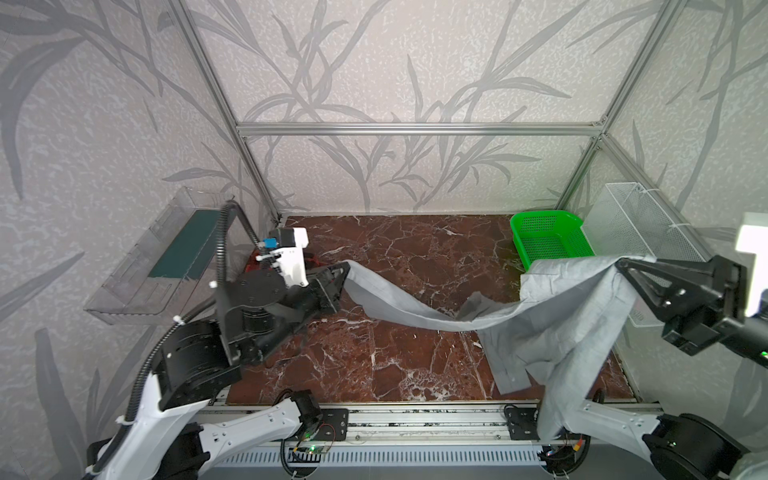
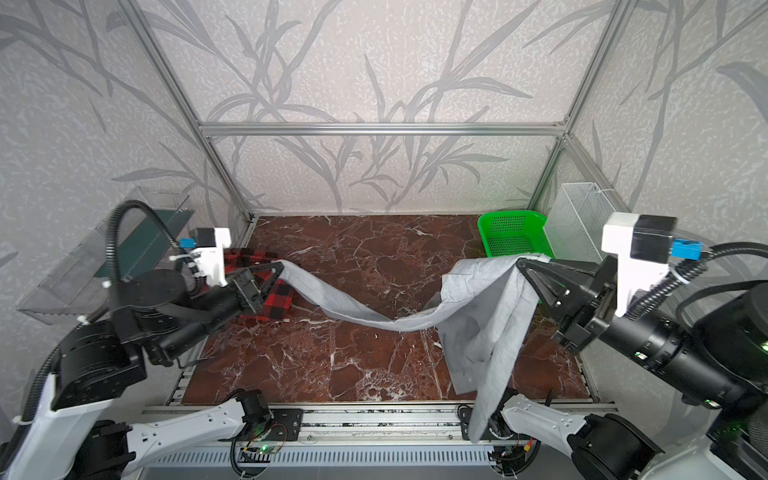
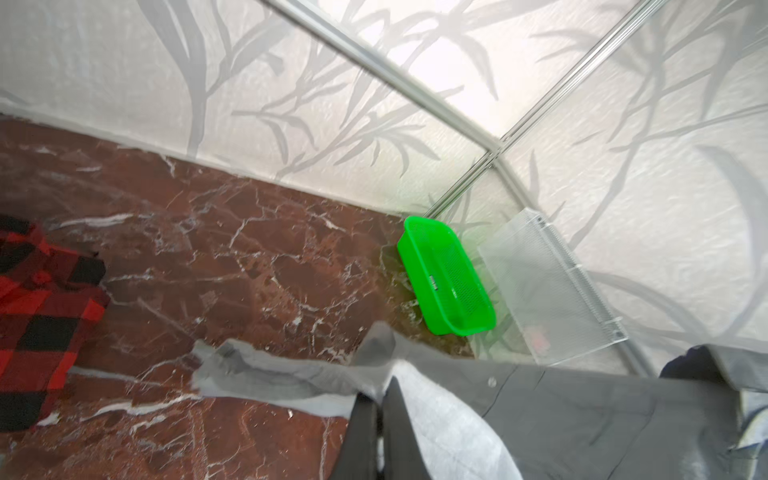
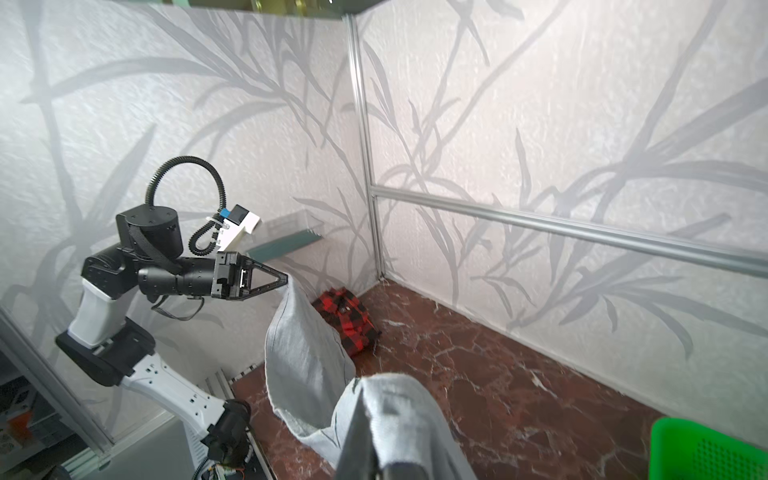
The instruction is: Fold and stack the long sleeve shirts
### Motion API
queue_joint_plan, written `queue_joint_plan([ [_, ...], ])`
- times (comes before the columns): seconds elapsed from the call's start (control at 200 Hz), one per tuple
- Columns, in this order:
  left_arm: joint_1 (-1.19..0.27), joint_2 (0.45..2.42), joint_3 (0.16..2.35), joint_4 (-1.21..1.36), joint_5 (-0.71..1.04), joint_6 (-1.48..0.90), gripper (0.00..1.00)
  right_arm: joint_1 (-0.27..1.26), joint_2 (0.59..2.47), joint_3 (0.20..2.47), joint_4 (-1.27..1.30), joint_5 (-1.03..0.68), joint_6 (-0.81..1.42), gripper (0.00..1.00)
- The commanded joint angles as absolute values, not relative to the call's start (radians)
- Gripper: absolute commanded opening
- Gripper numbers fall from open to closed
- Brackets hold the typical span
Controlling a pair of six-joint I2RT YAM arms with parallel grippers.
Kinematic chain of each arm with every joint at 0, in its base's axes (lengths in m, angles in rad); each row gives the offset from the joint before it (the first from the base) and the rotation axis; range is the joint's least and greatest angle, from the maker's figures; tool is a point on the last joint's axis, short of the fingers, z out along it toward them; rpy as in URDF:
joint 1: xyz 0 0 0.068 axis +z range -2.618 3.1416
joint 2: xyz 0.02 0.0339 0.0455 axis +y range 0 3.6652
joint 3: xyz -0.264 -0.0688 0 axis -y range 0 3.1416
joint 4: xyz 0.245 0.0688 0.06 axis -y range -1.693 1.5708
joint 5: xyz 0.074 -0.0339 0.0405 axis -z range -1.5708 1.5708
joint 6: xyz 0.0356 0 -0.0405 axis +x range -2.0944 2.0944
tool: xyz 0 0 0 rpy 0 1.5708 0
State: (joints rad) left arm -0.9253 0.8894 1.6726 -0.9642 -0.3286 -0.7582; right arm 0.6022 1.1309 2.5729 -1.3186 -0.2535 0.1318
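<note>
One loose tail of the gray shirt hangs nearest, draped past the front rail on the right and off the tabletop. Just behind it a buttoned strip hangs over the marble; whether it is a cuff or the placket, can't tell. Mid-scene the cloth runs as a slack band between both arms, its low point well above the marble near centre. The left hand is pinched together on the thin end of that band. The right hand is clamped on a bunched edge, with most of the fabric hanging below it. Likely reason for the hold: pulling the shirt apart in the air to open it up before laying it flat for folding. Lots of slack and the weight sits on one side, so it reads as early spreading, no fold made yet. Further back, the plaid shirt lies crumpled in the back-left corner, partly under the left hand, apparently parked so the centre stays free as work area. Far right, the green basket sits just behind the raised gray edge. A mesh bin and a clear tray hang on the side walls, not involved.
</note>
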Motion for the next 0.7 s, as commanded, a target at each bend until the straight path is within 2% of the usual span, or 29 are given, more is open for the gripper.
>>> queue_joint_plan([
  [0.0,-0.922,0.930,1.829,-1.090,-0.400,-0.694,0.00,0.609,1.226,2.778,-1.376,-0.336,0.178,0.00],
  [0.09,-0.922,0.974,1.931,-1.082,-0.459,-0.645,0.00,0.610,1.274,2.794,-1.314,-0.341,0.185,0.00],
  [0.18,-0.922,1.051,1.993,-1.056,-0.518,-0.564,0.00,0.610,1.322,2.735,-1.274,-0.254,0.137,0.00],
  [0.365,-0.912,1.192,2.016,-0.914,-0.660,-0.377,0.00,0.587,1.503,2.798,-1.268,-0.071,0.063,0.00],
  [0.4,-0.895,1.215,2.015,-0.890,-0.675,-0.358,0.00,0.533,1.529,2.790,-1.247,-0.106,0.089,0.00],
  [0.48,-0.816,1.282,2.017,-0.884,-0.644,-0.363,0.00,0.302,1.567,2.688,-1.134,-0.373,0.233,0.00],
  [0.53,-0.736,1.324,2.015,-0.905,-0.574,-0.405,0.00,0.198,1.582,2.591,-1.049,-0.480,0.313,0.00],
  [0.605,-0.620,1.372,1.981,-0.912,-0.495,-0.464,0.00,0.126,1.614,2.473,-0.955,-0.512,0.358,0.00],
  [0.695,-0.491,1.438,1.929,-0.880,-0.417,-0.514,0.00,0.102,1.696,2.441,-0.927,-0.488,0.355,0.00],
])
